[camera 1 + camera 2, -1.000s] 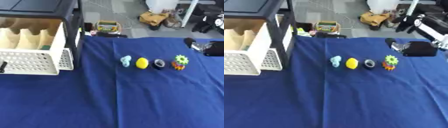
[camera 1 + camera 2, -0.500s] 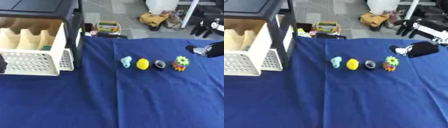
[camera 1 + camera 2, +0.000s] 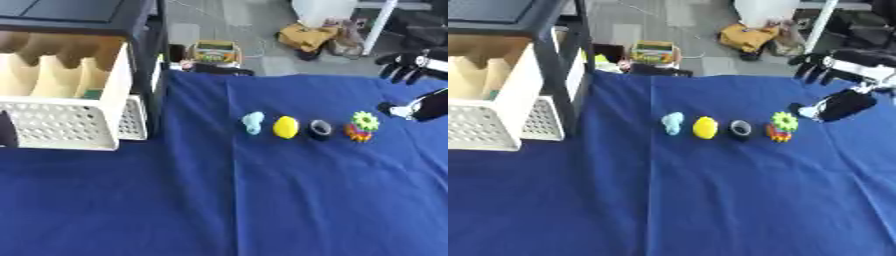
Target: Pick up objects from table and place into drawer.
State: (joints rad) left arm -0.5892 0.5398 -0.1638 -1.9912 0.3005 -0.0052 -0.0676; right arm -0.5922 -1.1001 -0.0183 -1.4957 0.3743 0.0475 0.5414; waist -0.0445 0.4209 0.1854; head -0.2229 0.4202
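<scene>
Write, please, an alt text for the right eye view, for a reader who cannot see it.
Four small objects lie in a row on a blue tablecloth: a light blue object, a yellow object, a dark ring and a green gear toy. The right hand hangs at the right edge, fingers pointing left; a white drawer stands open on the left.

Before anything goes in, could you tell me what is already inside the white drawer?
The white drawer stands pulled open, with cream dividers splitting it into compartments. A small green patch shows in one; the compartment floors are mostly hidden by the perforated front.
</scene>
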